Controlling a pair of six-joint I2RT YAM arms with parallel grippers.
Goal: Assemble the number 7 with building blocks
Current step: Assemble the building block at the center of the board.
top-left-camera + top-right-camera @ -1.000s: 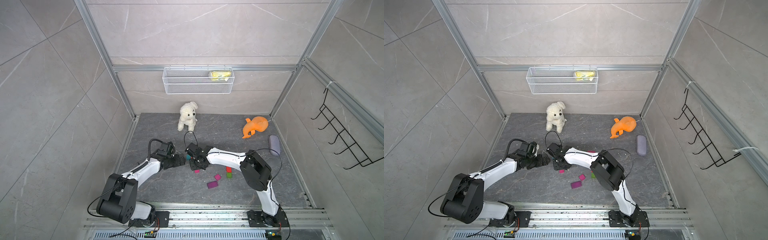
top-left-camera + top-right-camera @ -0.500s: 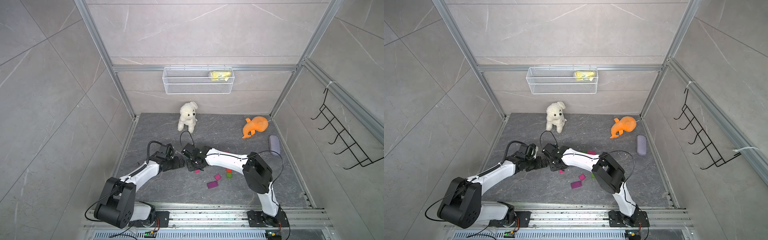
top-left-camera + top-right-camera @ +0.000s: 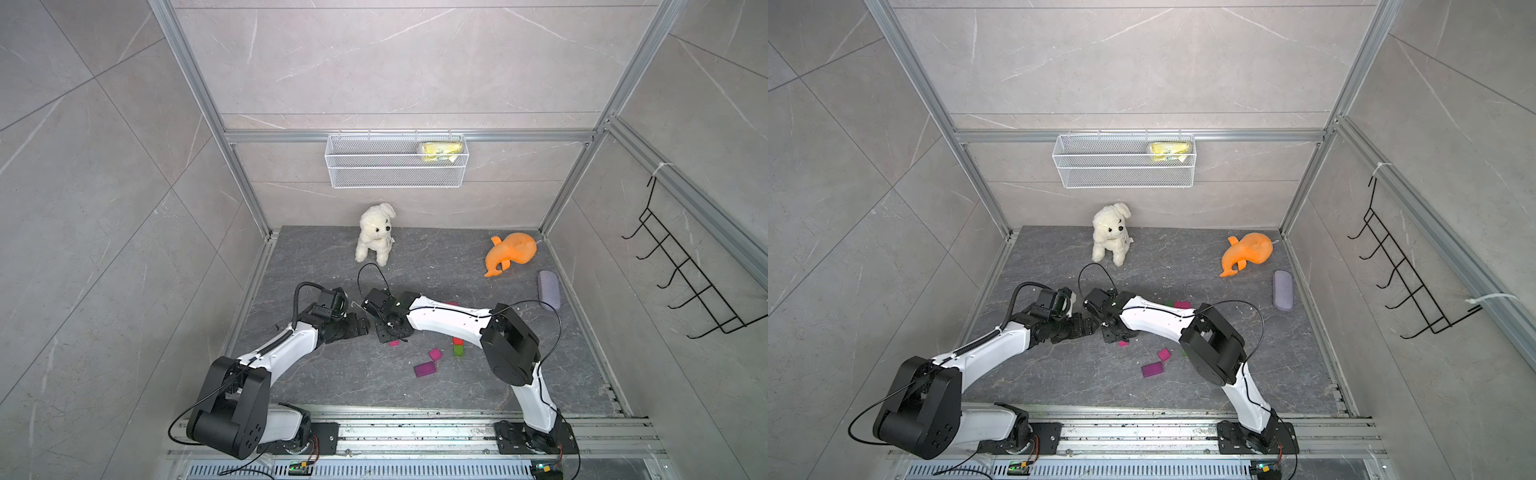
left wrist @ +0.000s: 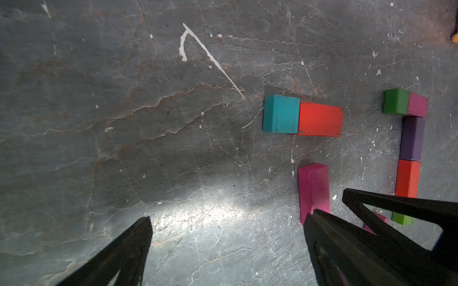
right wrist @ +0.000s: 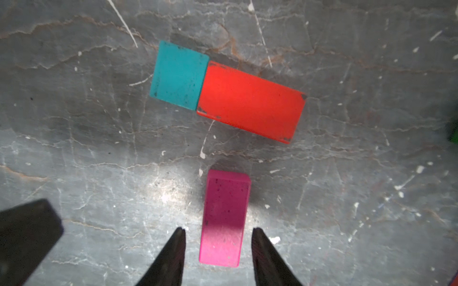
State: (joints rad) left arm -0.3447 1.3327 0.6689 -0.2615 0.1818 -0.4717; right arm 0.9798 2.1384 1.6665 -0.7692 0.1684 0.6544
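Building blocks [image 3: 424, 369] lie loose about the middle of the table [image 3: 436, 266]. Left gripper [image 4: 229, 215] hangs released, jaws wide over bare table, likely standing clear. Right gripper [image 5: 218, 229] straddles the magenta block [image 5: 225, 215], jaws slack with a sliver of gap each side; I judge it is setting the stem. A longer row of blocks [image 4: 411, 138] runs near. Red block [image 5: 251, 104] butts teal block [image 5: 179, 75]: top bar of the number 7 [image 5: 205, 89], stem not yet touching. No writing legible
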